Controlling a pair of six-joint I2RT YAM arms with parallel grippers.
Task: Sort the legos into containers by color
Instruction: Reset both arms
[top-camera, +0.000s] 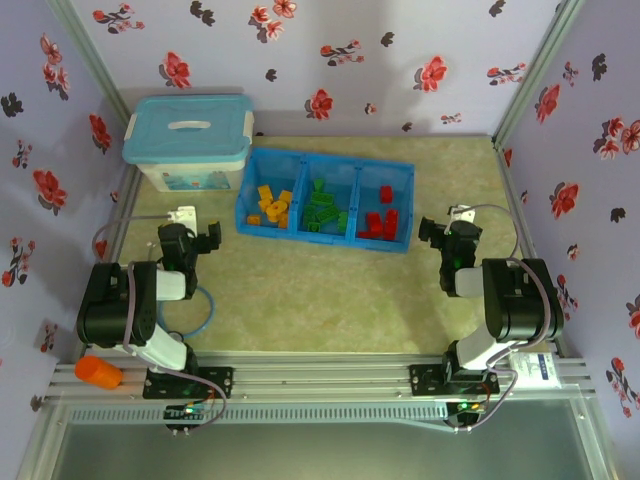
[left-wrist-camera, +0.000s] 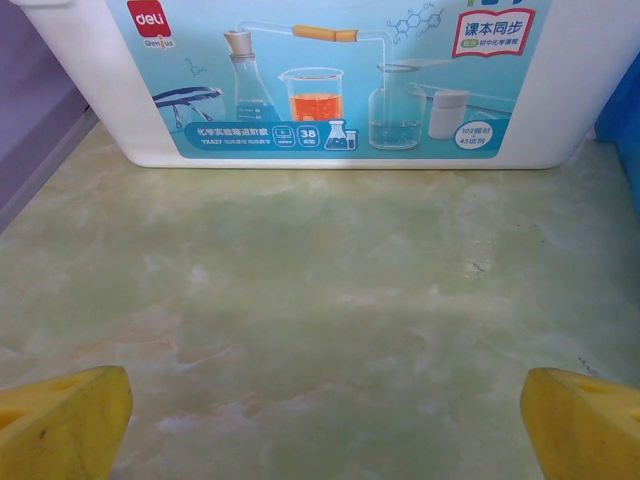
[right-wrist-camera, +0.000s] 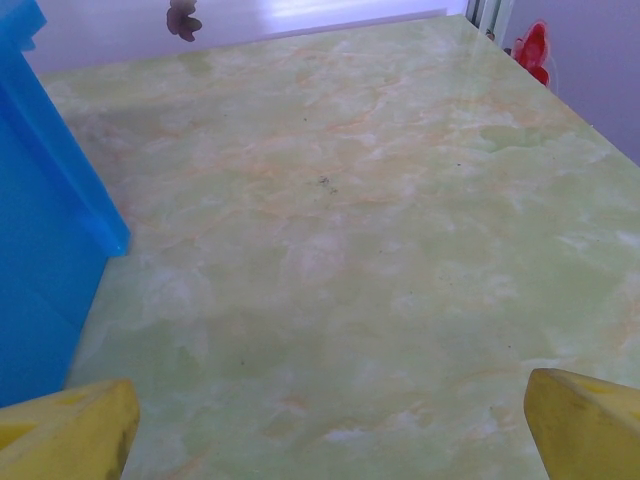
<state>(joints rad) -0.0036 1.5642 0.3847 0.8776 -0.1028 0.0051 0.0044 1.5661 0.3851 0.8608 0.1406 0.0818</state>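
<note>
Apparently sorted, the small plastic bricks (top-camera: 322, 210) lie orange, green, red in the shallow bright-blue plastic tray (top-camera: 325, 157) on the tabletop (top-camera: 330, 290). Left pincer (top-camera: 207, 238) and right pincer (top-camera: 437, 230) gape wide, empty. A careless swing near the tray could jostle it, mixing colours.

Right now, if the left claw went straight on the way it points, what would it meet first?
Probably the lidded storage box: its labelled front wall faces the open left claw squarely, with a stretch of table between, though depth is unclear.
</note>
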